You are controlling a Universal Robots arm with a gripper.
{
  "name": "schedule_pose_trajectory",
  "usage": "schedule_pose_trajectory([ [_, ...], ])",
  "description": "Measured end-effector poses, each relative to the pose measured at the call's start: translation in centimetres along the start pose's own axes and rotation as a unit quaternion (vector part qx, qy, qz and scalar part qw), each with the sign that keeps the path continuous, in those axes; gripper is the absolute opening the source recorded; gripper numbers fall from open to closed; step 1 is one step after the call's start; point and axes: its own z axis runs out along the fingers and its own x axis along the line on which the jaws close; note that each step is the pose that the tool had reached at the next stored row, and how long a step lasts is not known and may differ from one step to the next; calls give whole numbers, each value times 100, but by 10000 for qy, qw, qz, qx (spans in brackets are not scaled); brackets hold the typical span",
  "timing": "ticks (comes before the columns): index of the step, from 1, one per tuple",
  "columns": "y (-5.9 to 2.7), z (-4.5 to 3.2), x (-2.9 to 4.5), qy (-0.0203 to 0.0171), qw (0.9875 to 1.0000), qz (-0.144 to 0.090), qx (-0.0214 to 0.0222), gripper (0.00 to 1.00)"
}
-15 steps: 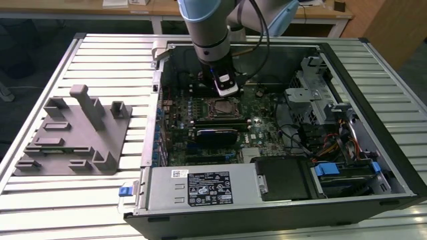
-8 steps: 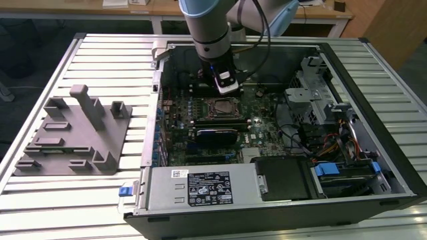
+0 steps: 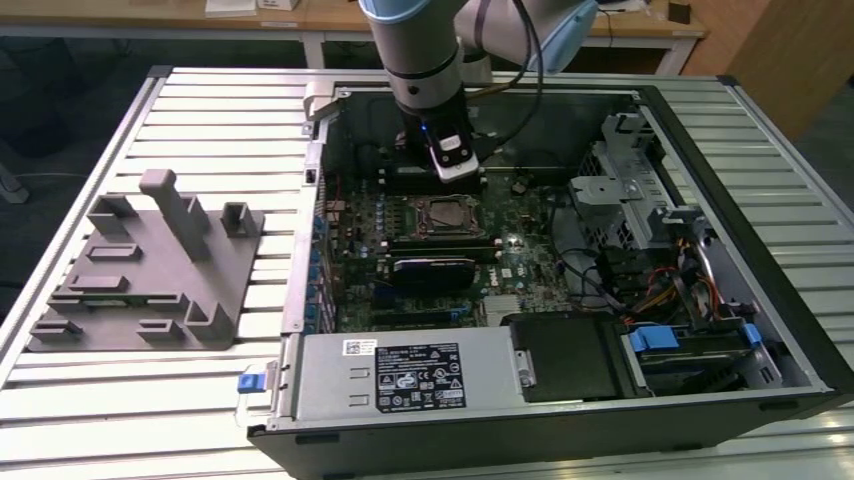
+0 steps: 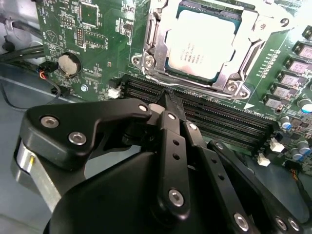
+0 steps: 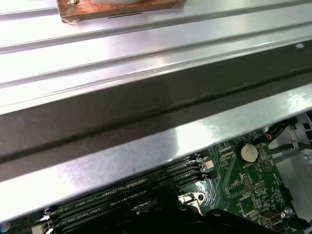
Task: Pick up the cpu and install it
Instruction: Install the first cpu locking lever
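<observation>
Arm: we see it (image 3: 424, 60) coming down from the far side of the computer case (image 3: 787, 300), its last section nearly upright over the green board (image 3: 534, 265) inside.

Claw: in the second wrist view the black fingers (image 4: 171, 146) lie folded tight against each other, tips meeting just above the long black memory slots (image 4: 219, 119); we see nothing pinched between them. In the exterior view the claw (image 3: 454, 172) hangs low inside the case, a white block on its wrist lit by a small blue light.

Chip: the pale silvery square (image 4: 207, 44) sits in its socket under a closed metal frame (image 4: 243, 58), just beyond the claw's tips across the memory slots, apart from them. In the exterior view it (image 3: 438, 214) lies directly below and in front of the claw.

Coin battery: round and silver (image 4: 68, 63), off to one side of the claw on the board.

Grey fixture: with upright posts (image 3: 147, 270), well apart from the claw, outside the case on the slatted table (image 3: 174, 390), on the exterior view's left.

Case edge: in the first wrist view a bright metal rail (image 5: 146, 151) crosses above the board; the brown object beyond it (image 5: 117, 7) we cannot quite make out.
</observation>
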Motion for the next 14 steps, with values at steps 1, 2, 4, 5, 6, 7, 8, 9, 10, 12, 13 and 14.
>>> schedule_pose_trajectory([
  [1, 0, 0, 0, 0, 10000, 0, 0, 11],
  [2, 0, 0, 0, 0, 10000, 1, 0, 11],
  [4, 0, -1, 0, -1, 10000, 1, 4, 11],
  [5, 0, -1, 0, -2, 10000, -1, 14, 11],
  [6, 0, -1, 0, -5, 10000, -5, 31, 11],
  [7, 0, 0, -1, -7, 10000, -11, 57, 11],
  [8, 0, 0, -1, -8, 10000, -18, 91, 11],
  [9, 0, 1, -2, -8, 9999, -24, 124, 11],
  [10, 0, 1, -2, -10, 9999, -31, 156, 11],
  [12, 1, 2, -4, -15, 9997, -46, 226, 11],
  [13, 1, 2, -4, -19, 9996, -54, 263, 11],
  [14, 1, 2, -5, -24, 9995, -61, 298, 11],
])
